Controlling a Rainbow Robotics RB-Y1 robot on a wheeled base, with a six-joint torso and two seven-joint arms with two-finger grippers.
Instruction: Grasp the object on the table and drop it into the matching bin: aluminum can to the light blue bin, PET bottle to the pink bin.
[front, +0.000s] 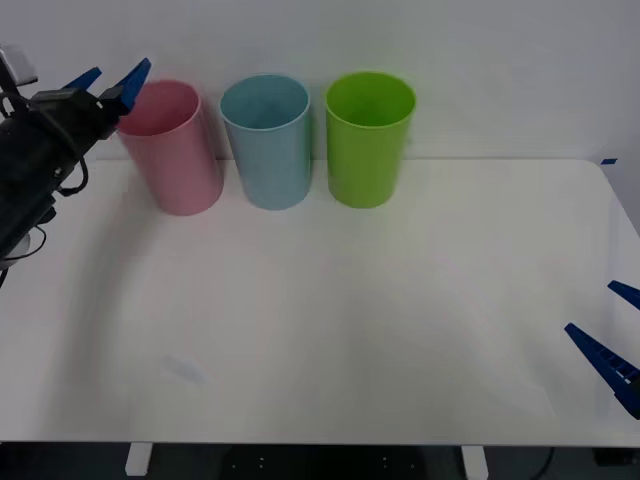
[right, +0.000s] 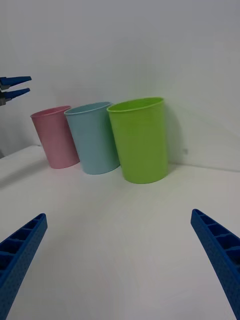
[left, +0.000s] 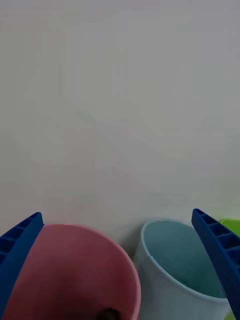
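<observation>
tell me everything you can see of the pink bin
The pink bin is a tall, smooth, plastic-looking cup with a round open rim, tapering toward its base. It stands upright on the white table at the left end of the row, close beside the light blue bin. The open left gripper hovers at its rim. A dark shape lies inside, low down.

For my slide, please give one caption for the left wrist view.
Open left gripper above the pink bin, beside the light blue bin.
</observation>
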